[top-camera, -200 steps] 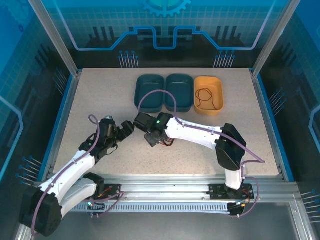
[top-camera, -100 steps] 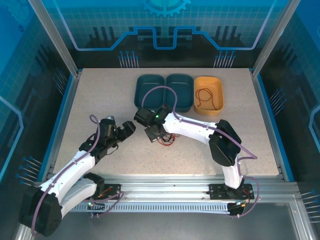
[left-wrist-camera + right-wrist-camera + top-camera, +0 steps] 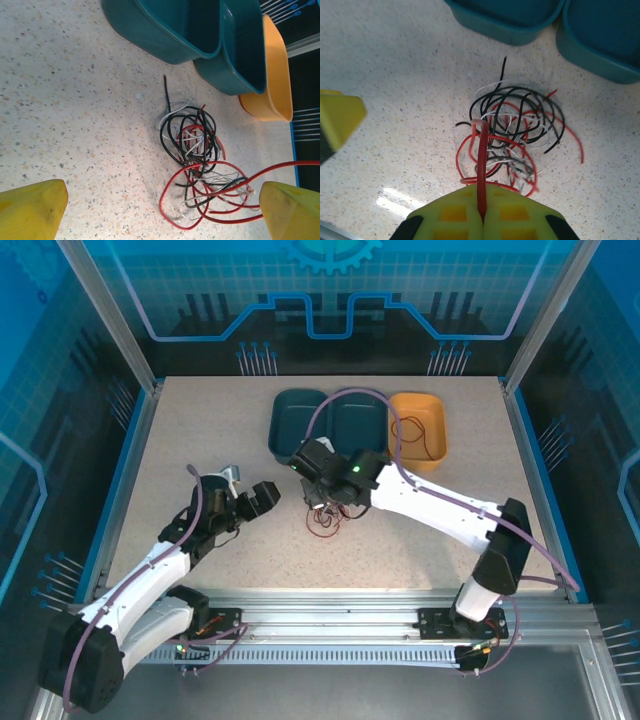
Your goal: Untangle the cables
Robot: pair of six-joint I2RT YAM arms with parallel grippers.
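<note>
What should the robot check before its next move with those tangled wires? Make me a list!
1. Right gripper shut on the red cable: ok, the strand is pinched between its fingers.
2. Left gripper open and pointed at the tangle: ok.
3. Red cable free of the tangle: not ok, it threads through the black and white loops.
4. Tangle lying on the table, apart from the teal bins: ok.
5. Where the red cable's ends are: cannot tell, they are lost among the loops.
</note>
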